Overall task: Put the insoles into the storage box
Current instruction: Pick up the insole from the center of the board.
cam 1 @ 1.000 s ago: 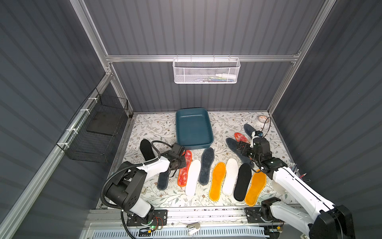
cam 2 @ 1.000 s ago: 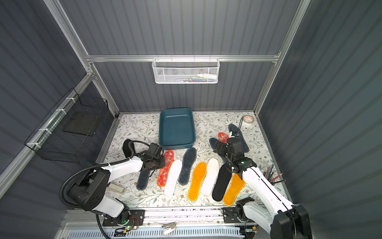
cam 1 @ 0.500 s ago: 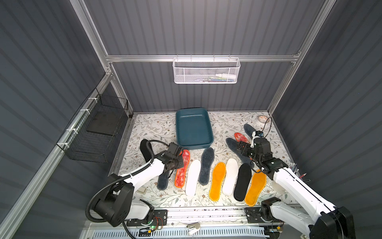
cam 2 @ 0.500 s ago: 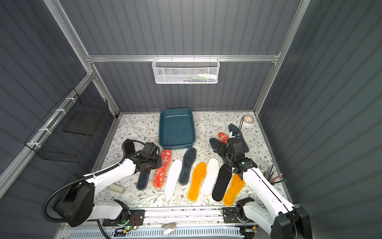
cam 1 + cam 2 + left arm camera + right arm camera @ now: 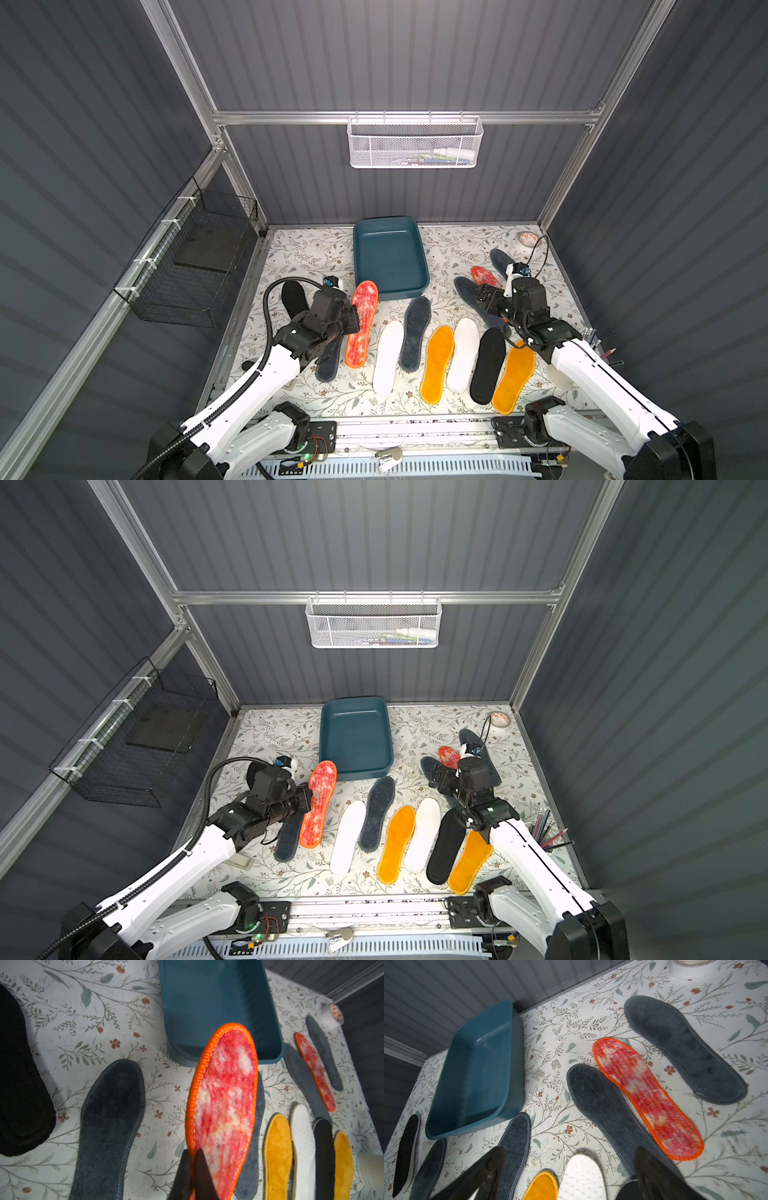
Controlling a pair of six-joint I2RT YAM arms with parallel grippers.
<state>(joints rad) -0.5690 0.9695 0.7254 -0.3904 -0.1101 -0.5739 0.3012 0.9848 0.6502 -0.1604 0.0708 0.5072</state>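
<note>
My left claw (image 5: 193, 1153) is pressed together on the mottled red-orange insole (image 5: 362, 324), pinching its orange-stitched edge near the middle of its length. The insole points away from me. Its toe end is just beside the near left corner of the storage box (image 5: 388, 257), and in the left wrist view that toe overlaps the box's near wall. The teal box sits at the far middle of the floral worktop (image 5: 303, 253), and every insole I can see lies outside it.

My right claw (image 5: 570, 1150) is spread wide and grips nothing. It hangs over the near part of the long dark grey-blue insole (image 5: 602, 1105) on the right side of the worktop. That insole touches the second red-orange insole (image 5: 648, 1099) along one edge. The far-right dark insole (image 5: 685, 1049) lies apart from both.

Near me a row lies side by side. From left to right it holds the white insole (image 5: 386, 357), the middle dark grey-blue insole (image 5: 415, 334), the orange-yellow insole (image 5: 436, 365), the second white insole (image 5: 463, 355), the black insole (image 5: 488, 365) and the second orange-yellow insole (image 5: 513, 376).

On the left, the left dark grey-blue insole (image 5: 328, 368) lies partly under my left arm. The left black insole (image 5: 293, 297) lies beyond it, toward the far left.
</note>
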